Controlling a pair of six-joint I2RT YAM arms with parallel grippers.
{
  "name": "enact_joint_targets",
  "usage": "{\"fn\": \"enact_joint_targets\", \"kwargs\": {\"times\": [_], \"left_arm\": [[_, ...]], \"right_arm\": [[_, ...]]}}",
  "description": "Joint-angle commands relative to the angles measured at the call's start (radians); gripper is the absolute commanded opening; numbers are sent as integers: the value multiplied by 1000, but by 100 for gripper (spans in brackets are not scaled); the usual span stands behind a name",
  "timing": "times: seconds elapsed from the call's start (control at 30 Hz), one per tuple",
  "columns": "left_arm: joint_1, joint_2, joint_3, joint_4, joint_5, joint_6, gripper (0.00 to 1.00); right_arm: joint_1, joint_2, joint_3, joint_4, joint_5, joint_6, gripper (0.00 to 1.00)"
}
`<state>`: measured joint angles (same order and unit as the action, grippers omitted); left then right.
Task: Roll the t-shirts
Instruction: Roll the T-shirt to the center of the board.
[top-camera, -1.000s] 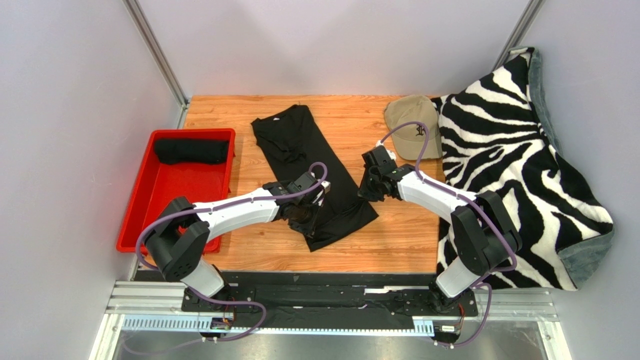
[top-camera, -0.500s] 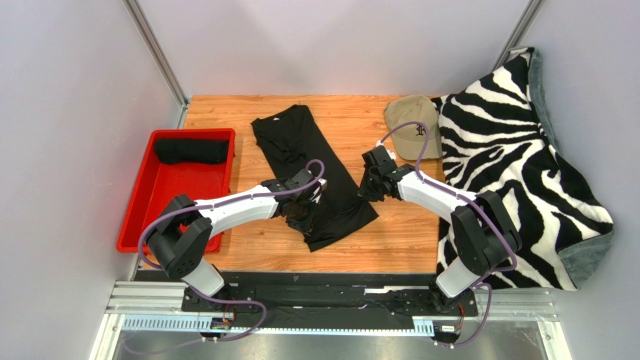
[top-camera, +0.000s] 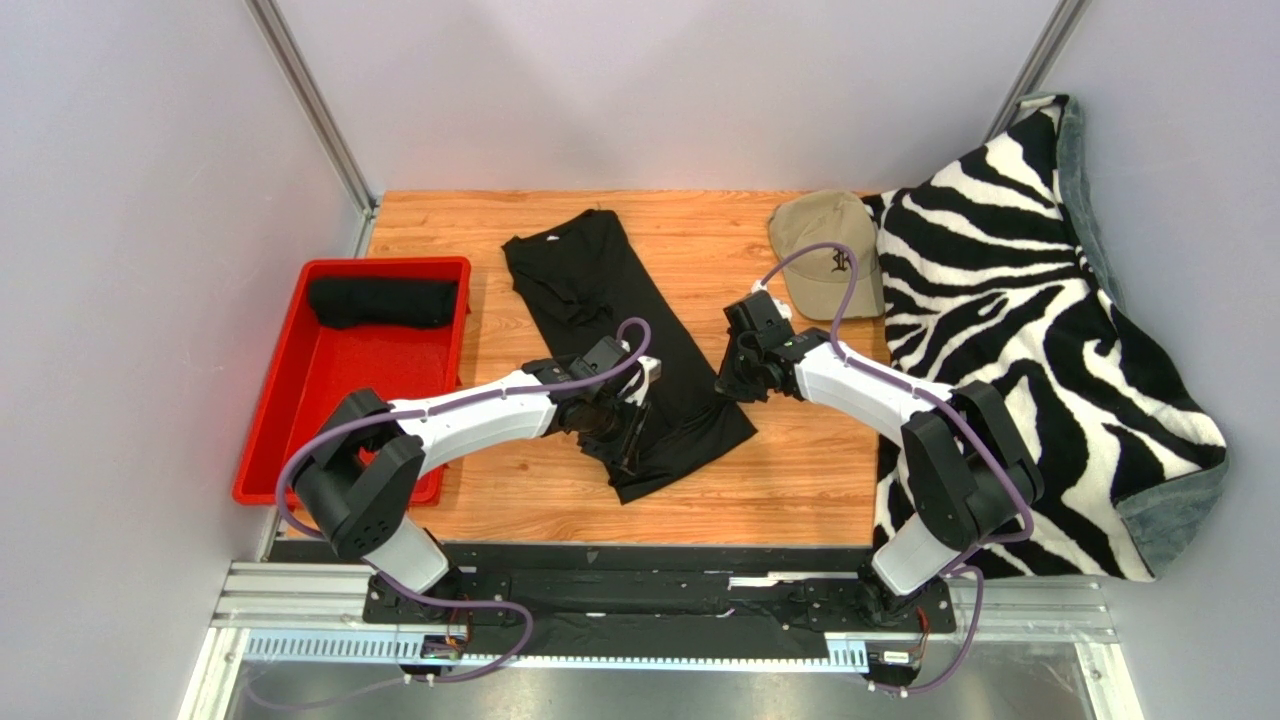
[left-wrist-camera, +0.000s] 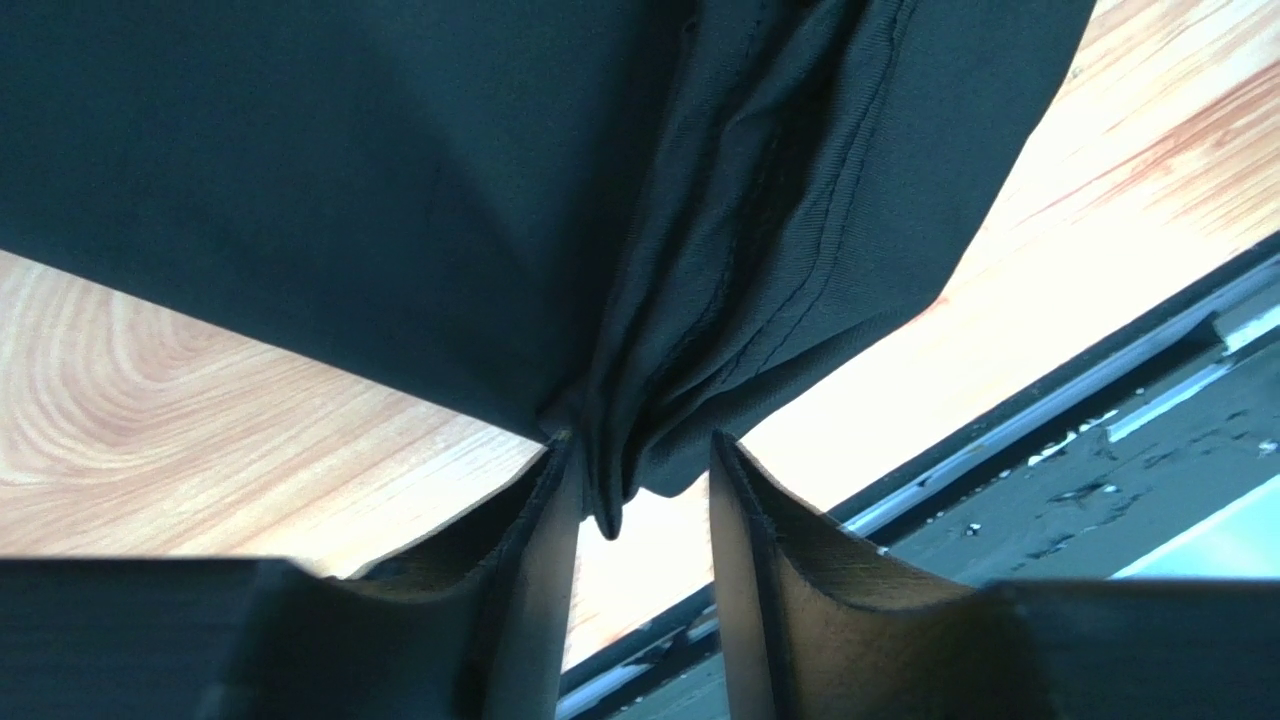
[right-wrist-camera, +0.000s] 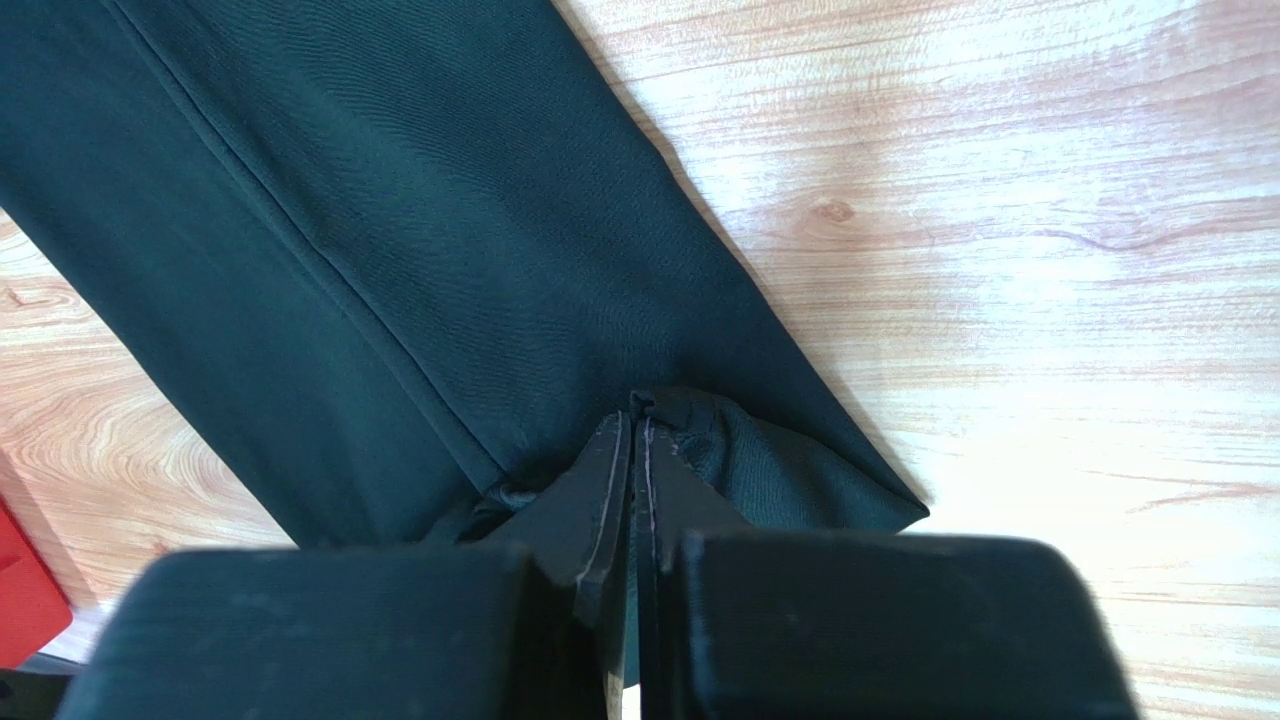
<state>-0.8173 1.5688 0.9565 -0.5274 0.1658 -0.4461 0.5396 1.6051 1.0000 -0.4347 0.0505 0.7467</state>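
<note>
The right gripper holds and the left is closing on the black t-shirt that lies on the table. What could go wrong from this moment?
1. The left gripper is closing on a thick bunch of the t-shirt only at its fingertips; the cloth may slip out when pulled.
2. The right gripper pinches just a small fold at the edge, so the roll may start crooked or the fold may pull free.

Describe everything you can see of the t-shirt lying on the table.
The t-shirt is plain black, soft knit cloth. It is folded into a long strip and lies diagonally on the wooden table, collar at the far end. A stitched hem shows at its near end. There the left tool is closing on a bunched corner, and the right tool pinches the other corner. The rest lies flat, slightly creased.
</note>
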Motion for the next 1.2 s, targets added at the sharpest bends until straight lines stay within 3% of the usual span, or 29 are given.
{"fn": "enact_joint_targets", "kwargs": {"times": [0.0, 0.1, 0.23, 0.5, 1.17], "left_arm": [[3, 13, -12, 43, 21, 0, 36], [3, 23, -10, 34, 9, -5, 27], [3, 25, -5, 18, -17, -5, 26], [3, 42, 47, -37, -75, 6, 0], [15, 140, 191, -197, -155, 44, 0]], "right_arm": [[-4, 9, 26, 45, 3, -6, 2], [-6, 10, 26, 45, 3, -6, 2], [-6, 12, 25, 47, 3, -6, 2], [-4, 9, 19, 57, 2, 3, 2], [-32, 19, 20, 96, 32, 13, 2]]}}
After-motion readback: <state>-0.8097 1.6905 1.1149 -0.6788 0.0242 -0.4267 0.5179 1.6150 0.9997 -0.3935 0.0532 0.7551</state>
